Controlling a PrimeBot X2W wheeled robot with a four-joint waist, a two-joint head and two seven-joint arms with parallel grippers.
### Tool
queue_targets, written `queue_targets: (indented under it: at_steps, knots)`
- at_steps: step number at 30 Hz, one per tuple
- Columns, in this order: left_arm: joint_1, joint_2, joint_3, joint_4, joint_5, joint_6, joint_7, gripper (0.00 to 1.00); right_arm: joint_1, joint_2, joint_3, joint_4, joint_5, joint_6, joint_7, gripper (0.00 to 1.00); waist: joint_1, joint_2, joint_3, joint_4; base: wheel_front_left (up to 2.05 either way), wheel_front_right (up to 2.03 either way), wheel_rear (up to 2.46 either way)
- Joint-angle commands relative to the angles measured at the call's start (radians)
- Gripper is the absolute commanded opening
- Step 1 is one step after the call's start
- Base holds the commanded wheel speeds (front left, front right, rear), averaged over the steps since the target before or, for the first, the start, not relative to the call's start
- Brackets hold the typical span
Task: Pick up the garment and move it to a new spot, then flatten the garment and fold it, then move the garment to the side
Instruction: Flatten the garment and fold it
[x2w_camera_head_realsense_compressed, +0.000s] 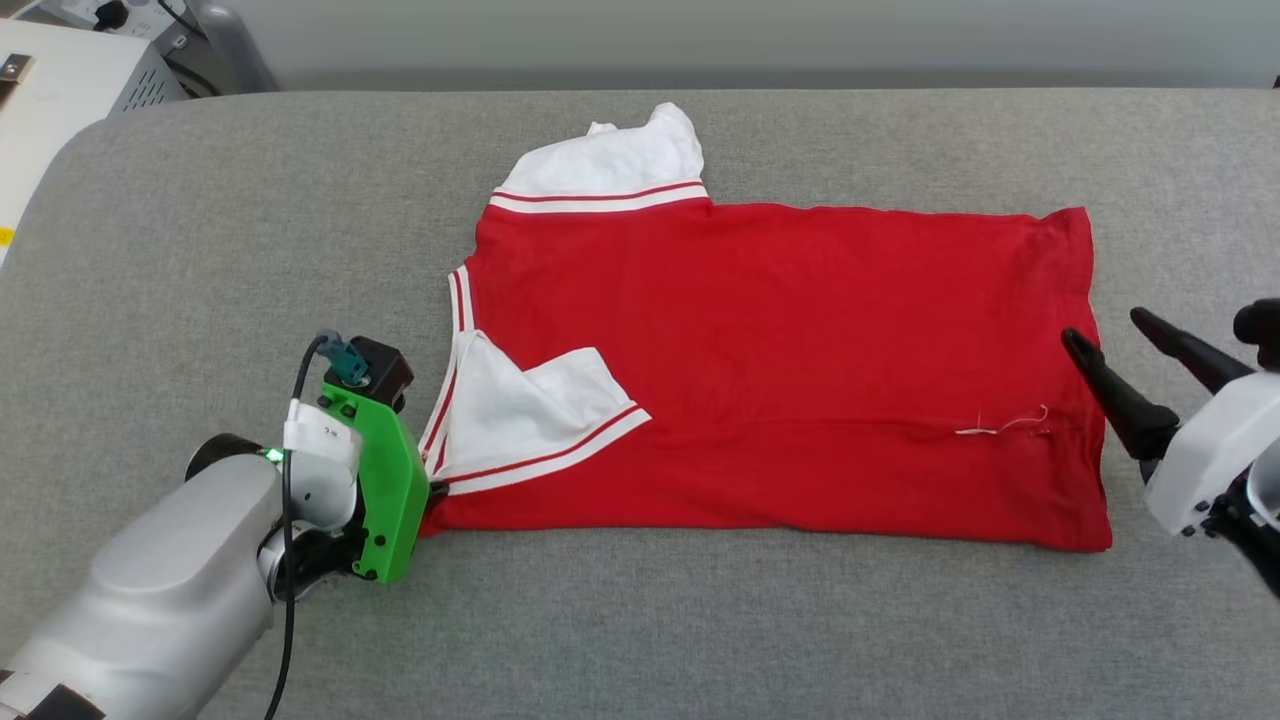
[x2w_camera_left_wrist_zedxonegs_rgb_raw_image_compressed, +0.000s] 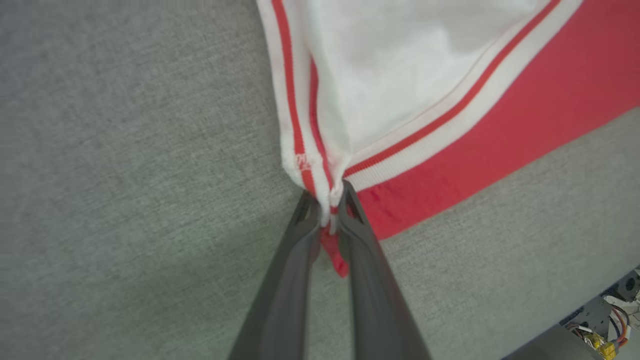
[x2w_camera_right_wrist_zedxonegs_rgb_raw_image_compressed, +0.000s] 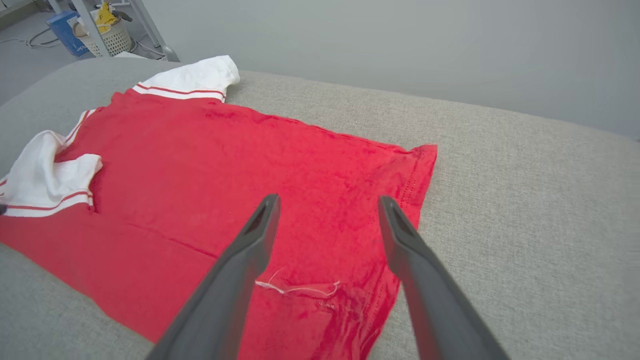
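The garment, a red T-shirt with white sleeves, lies spread flat on the grey padded table, collar end to the left and hem to the right. My left gripper is shut on the garment's near left corner, pinching red and white fabric where the folded-in sleeve meets the striped edge. In the head view its green wrist housing sits at that corner. My right gripper stands open over the hem, its fingers above the cloth and gripping nothing.
A loose white thread lies on the shirt near the hem. The far sleeve sticks out toward the back edge. A white machine stands off the table's far left corner, and a basket sits on the floor beyond.
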Motion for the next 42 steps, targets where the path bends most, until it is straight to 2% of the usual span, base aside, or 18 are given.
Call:
queue_targets:
  at_steps: [1,4,7,12,15,23,34,36,37,42]
  knots:
    - [-0.009,0.014,-0.006,-0.011,0.020,-0.001,-0.019,0.00,-0.030,-0.028,0.010,-0.017,-0.002,-0.001,0.036,1.00,0.0000,0.0000,-0.003,0.001,0.00,0.00,0.00]
    - [-0.020,0.031,-0.004,-0.046,0.033,-0.001,-0.050,0.00,-0.059,-0.083,0.024,-0.041,0.011,-0.001,0.135,1.00,0.0000,0.0000,-0.007,0.005,0.00,0.00,0.00]
    - [-0.026,0.044,0.002,-0.086,0.042,0.000,-0.073,0.00,-0.073,-0.137,0.042,-0.054,0.044,-0.001,0.303,1.00,0.0000,0.0000,-0.009,0.011,0.00,0.00,0.00]
    - [-0.031,0.058,0.002,-0.136,0.062,0.018,-0.086,0.00,-0.069,-0.153,0.022,-0.035,0.071,-0.001,0.499,1.00,0.0000,0.0000,-0.002,0.023,0.00,0.00,0.00]
    - [-0.034,0.060,0.002,-0.159,0.066,0.028,-0.086,0.00,-0.054,-0.135,0.010,-0.011,0.080,-0.001,0.563,1.00,0.0000,0.0000,0.008,0.032,0.00,0.00,0.00]
    - [-0.037,0.061,0.001,-0.190,0.075,0.043,-0.095,0.00,0.002,-0.083,0.011,0.070,0.082,-0.001,0.592,1.00,0.0000,0.0000,0.042,0.054,0.00,0.00,0.00]
    - [-0.026,0.059,0.007,-0.198,0.066,0.052,-0.113,0.00,0.040,-0.038,0.094,0.188,0.050,-0.001,0.526,1.00,0.0000,0.0000,0.068,0.064,0.00,0.00,0.00]
    - [-0.019,0.058,0.007,-0.193,0.062,0.052,-0.118,0.00,0.036,-0.036,0.101,0.194,0.061,-0.001,0.502,0.27,0.0000,0.0000,0.062,0.062,0.00,0.00,0.00]
    - [-0.014,0.058,0.006,-0.191,0.060,0.052,-0.120,0.00,0.033,-0.038,0.103,0.194,0.063,-0.001,0.489,0.00,0.0000,0.0000,0.057,0.060,0.00,0.00,0.00]
    - [0.017,0.063,0.005,-0.176,0.041,0.046,-0.132,0.00,0.020,-0.063,0.113,0.182,0.067,-0.001,0.416,0.00,0.0000,0.0000,0.020,0.050,0.00,0.00,0.00]
